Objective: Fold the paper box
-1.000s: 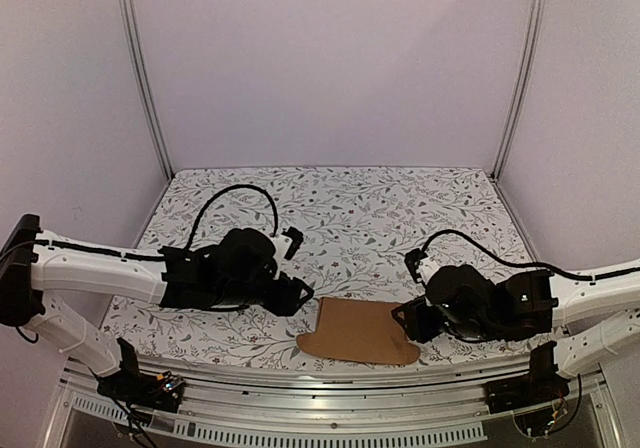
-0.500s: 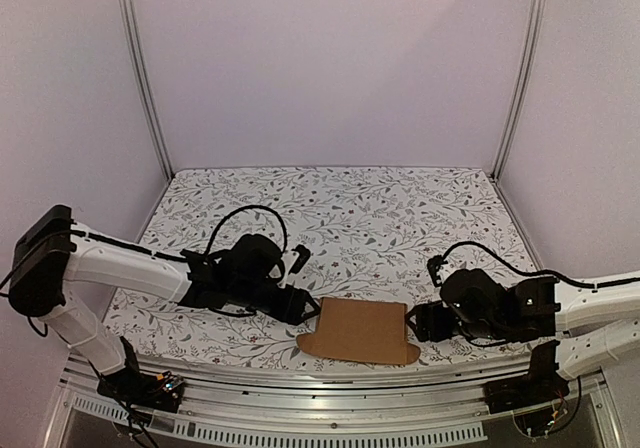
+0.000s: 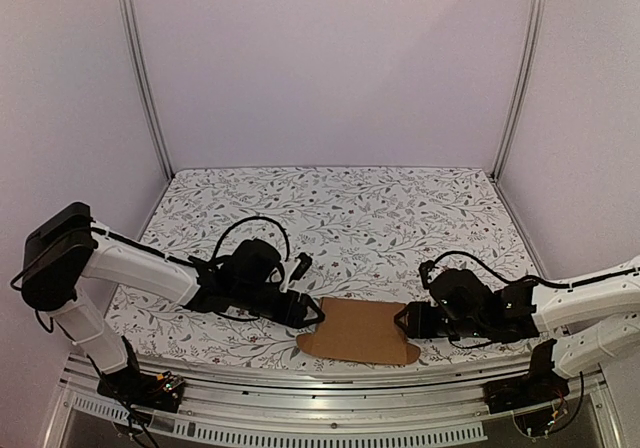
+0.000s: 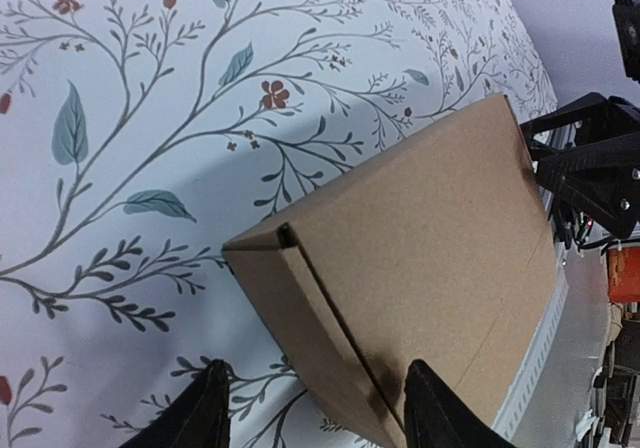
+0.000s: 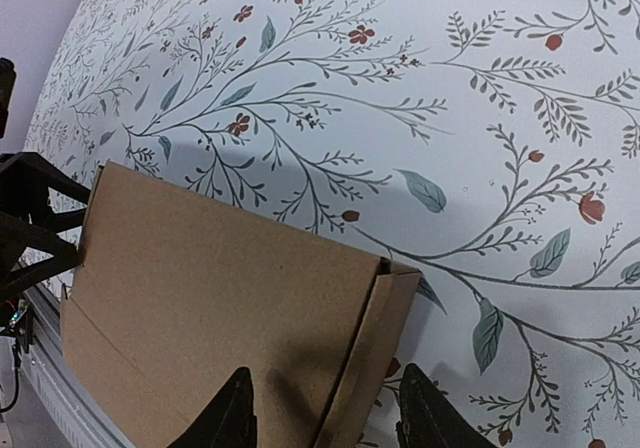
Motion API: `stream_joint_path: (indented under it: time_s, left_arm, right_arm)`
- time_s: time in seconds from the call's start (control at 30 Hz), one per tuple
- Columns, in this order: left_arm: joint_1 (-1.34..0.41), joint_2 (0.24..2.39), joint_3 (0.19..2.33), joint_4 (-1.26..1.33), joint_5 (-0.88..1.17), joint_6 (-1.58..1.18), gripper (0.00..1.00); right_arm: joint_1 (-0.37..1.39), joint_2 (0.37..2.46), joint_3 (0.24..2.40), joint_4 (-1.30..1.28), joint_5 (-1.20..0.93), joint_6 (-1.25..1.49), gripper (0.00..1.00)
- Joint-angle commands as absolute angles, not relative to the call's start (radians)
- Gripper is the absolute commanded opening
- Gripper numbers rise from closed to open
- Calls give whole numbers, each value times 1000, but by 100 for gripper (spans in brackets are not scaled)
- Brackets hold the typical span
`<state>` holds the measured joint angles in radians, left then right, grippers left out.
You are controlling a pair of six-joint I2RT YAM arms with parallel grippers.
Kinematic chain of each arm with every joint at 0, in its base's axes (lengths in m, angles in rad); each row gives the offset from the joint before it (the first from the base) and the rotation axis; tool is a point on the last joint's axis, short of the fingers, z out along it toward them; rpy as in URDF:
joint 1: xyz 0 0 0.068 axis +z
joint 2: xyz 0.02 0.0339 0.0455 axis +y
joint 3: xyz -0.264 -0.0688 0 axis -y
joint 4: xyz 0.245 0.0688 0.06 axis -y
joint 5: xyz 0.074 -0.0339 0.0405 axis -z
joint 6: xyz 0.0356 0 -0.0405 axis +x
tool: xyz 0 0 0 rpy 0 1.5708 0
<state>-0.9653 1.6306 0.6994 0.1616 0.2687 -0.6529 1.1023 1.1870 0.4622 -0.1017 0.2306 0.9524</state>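
The paper box (image 3: pixel 358 332) is a brown cardboard box with standing sides lying near the table's front edge, between the two arms. My left gripper (image 3: pixel 312 314) is open at its left edge. In the left wrist view the box (image 4: pixel 420 258) shows a narrow side flap folded up, and my open fingers (image 4: pixel 318 418) straddle that edge. My right gripper (image 3: pixel 402 320) is open at the right edge. In the right wrist view the box (image 5: pixel 220 288) shows its right side flap raised, with my open fingers (image 5: pixel 325 418) on either side of that edge.
The table (image 3: pixel 350 208) wears a white cloth with a leaf and flower print. A metal rail (image 3: pixel 330 393) runs along the front edge just below the box. Pale walls and upright metal posts (image 3: pixel 140 68) close the back and sides.
Both arms have lowered and moved inward to the box. The left gripper has reached its left edge, the right gripper its right edge. The box has stayed in place.
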Motion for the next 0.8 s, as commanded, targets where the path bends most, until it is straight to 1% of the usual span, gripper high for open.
stream_joint_path:
  time_s: [0.0, 0.37, 0.6, 0.77]
  left_arm:
    - [-944, 1653, 669, 229, 323, -680, 57]
    - [-913, 1651, 624, 271, 347, -697, 57]
    - [-876, 1603, 565, 294, 358, -712, 57]
    - [-855, 1567, 522, 312, 376, -729, 57]
  right_arm:
    - [1084, 1226, 437, -11, 192, 1002, 45]
    - [1073, 1281, 398, 94, 165, 1051, 29]
    - [1073, 1326, 405, 157, 133, 1058, 18]
    - [1073, 1379, 413, 233, 104, 1067, 4]
